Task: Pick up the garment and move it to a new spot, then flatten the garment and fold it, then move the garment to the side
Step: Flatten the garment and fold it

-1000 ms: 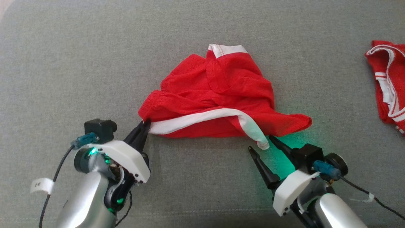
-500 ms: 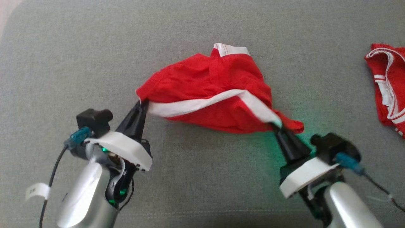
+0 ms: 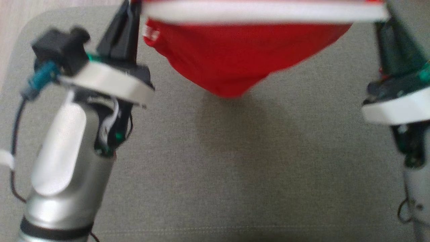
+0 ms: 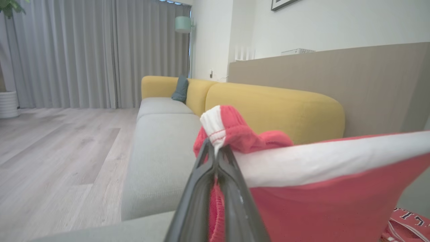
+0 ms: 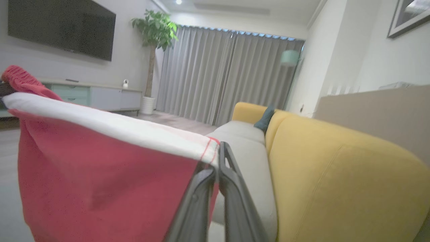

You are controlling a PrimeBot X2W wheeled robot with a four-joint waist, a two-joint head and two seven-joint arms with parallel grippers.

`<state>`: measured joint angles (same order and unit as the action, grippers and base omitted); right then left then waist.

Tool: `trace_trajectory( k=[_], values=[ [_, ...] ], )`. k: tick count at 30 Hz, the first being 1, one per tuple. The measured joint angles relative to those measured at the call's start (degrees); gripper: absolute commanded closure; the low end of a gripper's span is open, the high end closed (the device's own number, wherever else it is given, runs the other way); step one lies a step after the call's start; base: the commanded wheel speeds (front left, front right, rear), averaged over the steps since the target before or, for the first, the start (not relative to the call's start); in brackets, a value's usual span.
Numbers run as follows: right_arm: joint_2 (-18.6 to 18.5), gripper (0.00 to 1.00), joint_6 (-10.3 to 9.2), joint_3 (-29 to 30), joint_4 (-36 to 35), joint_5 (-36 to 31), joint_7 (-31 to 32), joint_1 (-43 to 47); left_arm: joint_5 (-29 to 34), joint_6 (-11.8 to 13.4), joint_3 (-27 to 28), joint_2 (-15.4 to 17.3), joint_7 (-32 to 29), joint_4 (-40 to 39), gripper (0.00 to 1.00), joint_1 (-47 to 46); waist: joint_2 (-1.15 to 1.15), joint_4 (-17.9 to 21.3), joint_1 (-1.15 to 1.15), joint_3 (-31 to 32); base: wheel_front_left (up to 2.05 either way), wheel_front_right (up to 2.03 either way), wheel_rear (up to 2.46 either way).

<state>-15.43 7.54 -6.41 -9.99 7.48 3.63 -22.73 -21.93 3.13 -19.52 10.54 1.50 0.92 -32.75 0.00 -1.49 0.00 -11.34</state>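
Observation:
The garment (image 3: 235, 57) is red with a white band (image 3: 262, 11). It hangs in the air, stretched taut between my two grippers at the top of the head view, its red body sagging above the grey cushion (image 3: 235, 161). My left gripper (image 3: 131, 13) is shut on the band's left end. In the left wrist view the left gripper (image 4: 215, 151) pinches a bunched red and white corner of the garment (image 4: 322, 198). My right gripper (image 3: 383, 23) is shut on the band's right end. In the right wrist view the right gripper (image 5: 218, 161) clamps the stitched end of the garment (image 5: 100, 188).
The grey cushion lies under the hanging cloth, with a yellow backrest (image 4: 275, 104) behind it. Another red garment with white lettering (image 4: 406, 223) lies on the seat to the right. Wooden floor (image 3: 10, 40) begins past the cushion's left edge.
My right gripper has shut on the white band's right end. Both arms have risen, lifting the garment off the cushion and pulling it taut. The head view has shifted.

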Motion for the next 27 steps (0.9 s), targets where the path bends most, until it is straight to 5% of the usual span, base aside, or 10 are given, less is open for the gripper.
trace_trajectory(
  k=[9, 27],
  values=[
    [-1.6, 1.00, 0.00, 2.1, -2.3, 0.1, 2.8, -9.5, -0.9, 0.1, 0.8, -0.4, -4.5, 3.7, 1.00, -11.3, 0.00, -0.2, 0.00, 1.6, 0.00, 0.00, 0.00],
    [-2.2, 1.00, 0.00, 0.0, 3.7, 2.7, 5.3, -15.7, -3.1, -1.9, 0.7, -1.5, -5.7, 13.0, 1.00, -17.2, 0.00, -0.5, 0.00, -2.4, 0.00, 0.00, 0.00]
  ],
)
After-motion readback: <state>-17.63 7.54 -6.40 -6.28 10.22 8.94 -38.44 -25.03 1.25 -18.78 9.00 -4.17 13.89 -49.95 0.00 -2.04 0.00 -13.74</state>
